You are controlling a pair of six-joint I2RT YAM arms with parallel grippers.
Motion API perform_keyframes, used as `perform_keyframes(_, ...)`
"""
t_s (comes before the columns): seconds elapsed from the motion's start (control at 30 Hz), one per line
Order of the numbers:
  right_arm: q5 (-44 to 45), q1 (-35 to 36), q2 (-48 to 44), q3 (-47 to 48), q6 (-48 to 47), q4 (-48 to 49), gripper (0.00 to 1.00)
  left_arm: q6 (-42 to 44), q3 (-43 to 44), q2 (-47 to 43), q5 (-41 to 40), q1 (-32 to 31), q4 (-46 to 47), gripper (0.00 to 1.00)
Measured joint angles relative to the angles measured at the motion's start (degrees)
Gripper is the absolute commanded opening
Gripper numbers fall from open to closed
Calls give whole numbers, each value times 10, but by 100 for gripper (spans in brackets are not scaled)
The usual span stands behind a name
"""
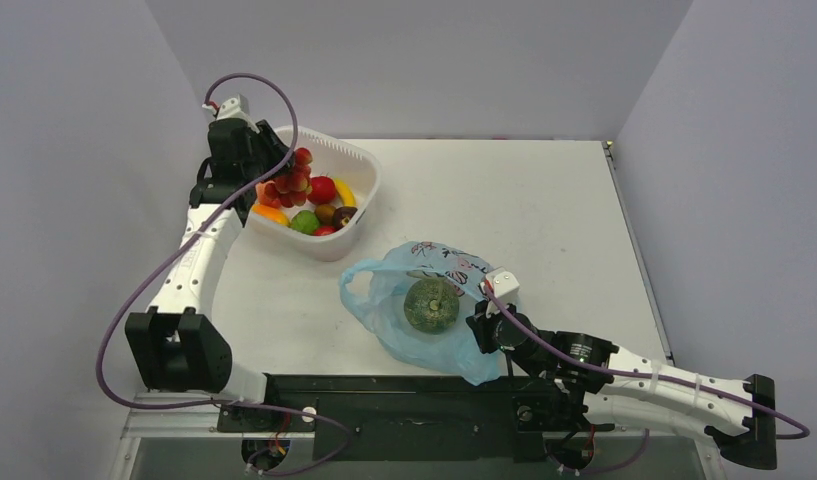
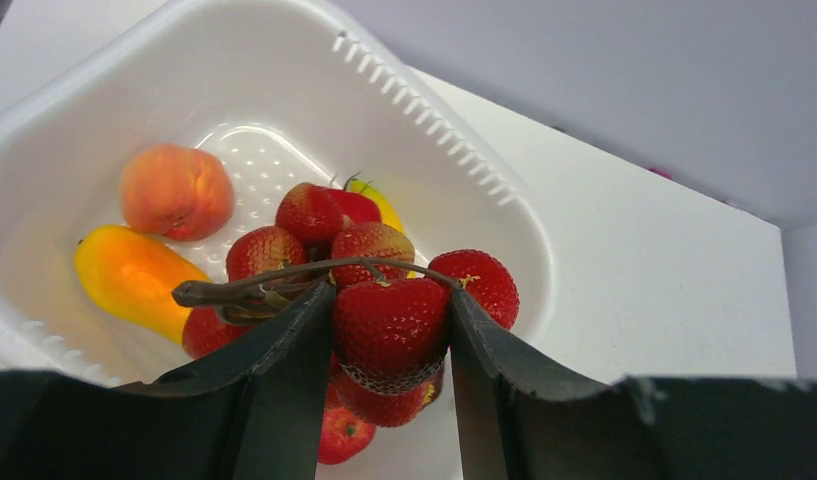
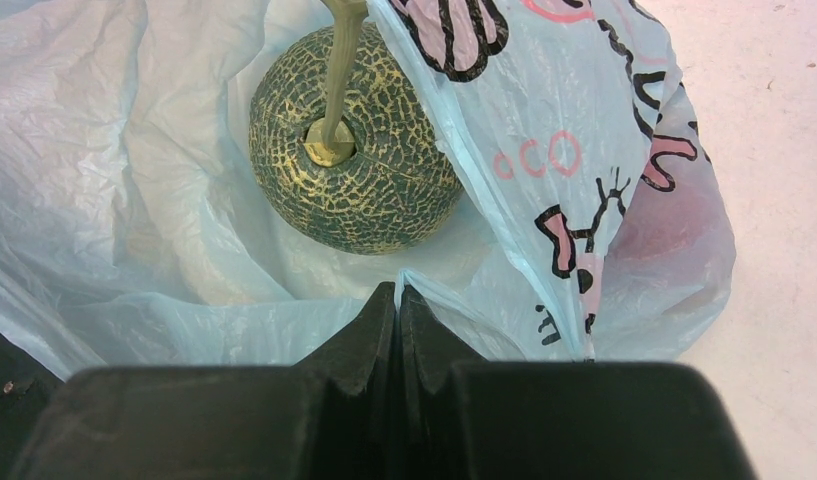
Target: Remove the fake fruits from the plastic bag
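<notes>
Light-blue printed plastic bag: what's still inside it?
One dark green netted melon with a tan stem. Printed film of the light-blue plastic bag covers one corner; reddish blur there, unidentifiable.

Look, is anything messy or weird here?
Nothing is spilled or broken. One thing stands out: the green melon is still in the crumpled plastic bag, whose edge the right gripper pinches, while the other fruits lie in the white tub. The left gripper holds a strawberry bunch over it.

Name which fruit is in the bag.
The green melon: only it sits in the bag. The strawberry bunch is in the left gripper; the rest lie in the tub.
</notes>
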Motion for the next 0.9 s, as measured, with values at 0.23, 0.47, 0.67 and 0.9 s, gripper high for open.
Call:
perform_keyframes(0.23, 0, 0, 16, 0, 0, 0, 0, 0, -30, 61, 32, 47, 20, 16)
perform_keyframes(0.47, 2, 0, 48, 6, 0, -1, 0, -13, -45, 99, 81, 53, 32, 21)
perform_keyframes(0.67, 9, 0, 68, 15, 2, -5, 0, -38, -45, 136, 106, 83, 33, 21)
perform_keyframes(0.9, 10, 2, 71, 17, 3, -9, 0, -56, -45, 171, 129, 107, 33, 40)
